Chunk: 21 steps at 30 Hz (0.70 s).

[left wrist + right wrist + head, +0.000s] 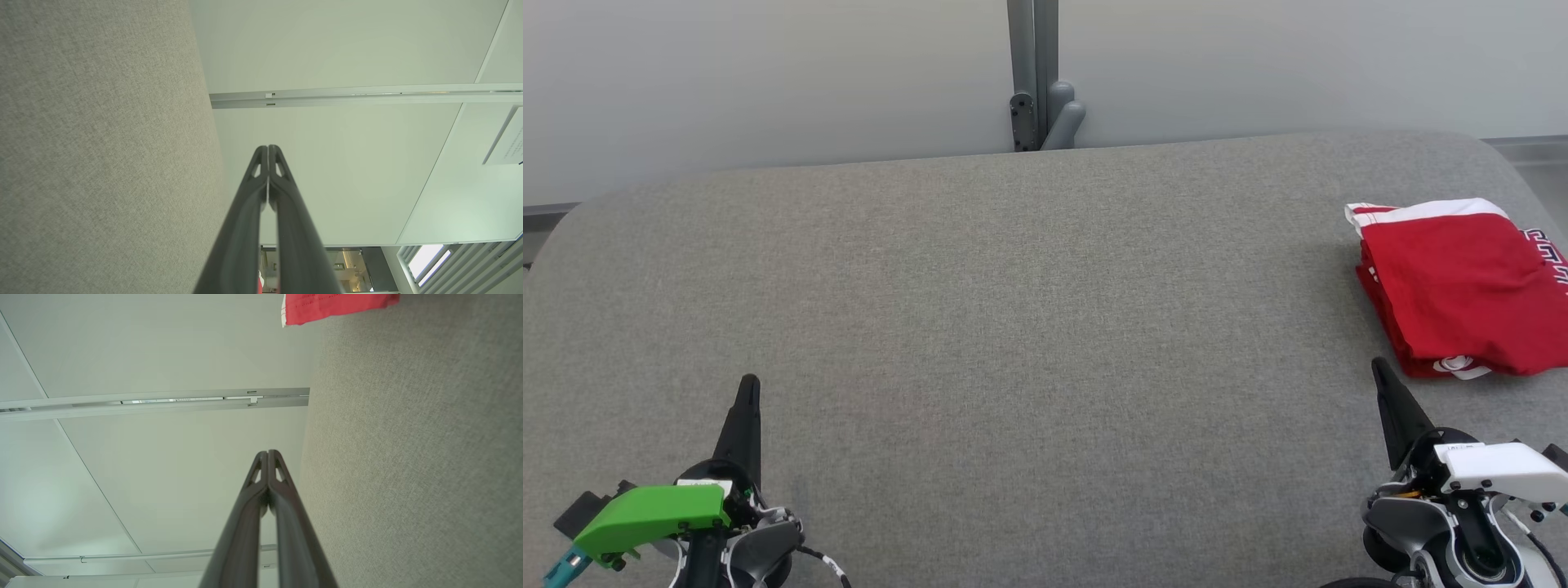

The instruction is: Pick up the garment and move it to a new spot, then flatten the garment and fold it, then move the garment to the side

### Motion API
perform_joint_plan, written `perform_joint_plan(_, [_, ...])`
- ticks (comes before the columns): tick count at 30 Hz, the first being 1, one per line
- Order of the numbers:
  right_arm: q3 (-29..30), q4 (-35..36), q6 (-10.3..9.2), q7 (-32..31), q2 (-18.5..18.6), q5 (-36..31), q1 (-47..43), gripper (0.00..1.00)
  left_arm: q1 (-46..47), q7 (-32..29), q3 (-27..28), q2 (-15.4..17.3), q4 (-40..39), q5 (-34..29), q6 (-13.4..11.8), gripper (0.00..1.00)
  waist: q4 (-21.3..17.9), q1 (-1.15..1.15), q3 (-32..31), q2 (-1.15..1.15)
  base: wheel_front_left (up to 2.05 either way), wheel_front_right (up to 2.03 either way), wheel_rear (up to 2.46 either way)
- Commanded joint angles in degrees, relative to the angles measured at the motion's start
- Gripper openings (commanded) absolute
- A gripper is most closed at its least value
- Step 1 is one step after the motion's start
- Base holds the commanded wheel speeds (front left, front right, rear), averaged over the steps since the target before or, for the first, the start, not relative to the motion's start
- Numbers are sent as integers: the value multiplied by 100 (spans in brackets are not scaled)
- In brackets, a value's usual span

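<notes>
The garment (1462, 286) is red with white trim, folded into a compact stack at the far right of the grey table (1013, 327). A corner of the garment (327, 306) also shows at the top of the right wrist view. My left gripper (749, 384) rests at the lower left, shut and holding nothing, its fingers pressed together in the left wrist view (268, 149). My right gripper (1379, 365) sits at the lower right, shut and holding nothing, its tip just short of the garment's near edge. Its fingers meet in the right wrist view (268, 453).
A grey metal post with a bracket (1037, 98) stands behind the table's back edge, against a pale wall (768, 82). The table's rounded corners show at the left and right.
</notes>
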<state>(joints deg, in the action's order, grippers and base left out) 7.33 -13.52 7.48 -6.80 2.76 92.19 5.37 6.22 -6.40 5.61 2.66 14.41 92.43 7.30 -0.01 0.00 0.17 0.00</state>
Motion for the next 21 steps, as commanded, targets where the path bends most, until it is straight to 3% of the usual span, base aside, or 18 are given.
perform_joint_plan(1, [-3, 21, 2, -19, 23, 38, 50, 0, 70, 2, 25, 39, -17, 11, 35, 0, 0, 0, 0, 0, 0, 0, 0])
perform_joint_plan(21, [-3, 21, 2, -18, 23, 38, 50, 0, 70, 2, 25, 39, -18, 7, 35, 0, 0, 0, 0, 0, 0, 0, 0])
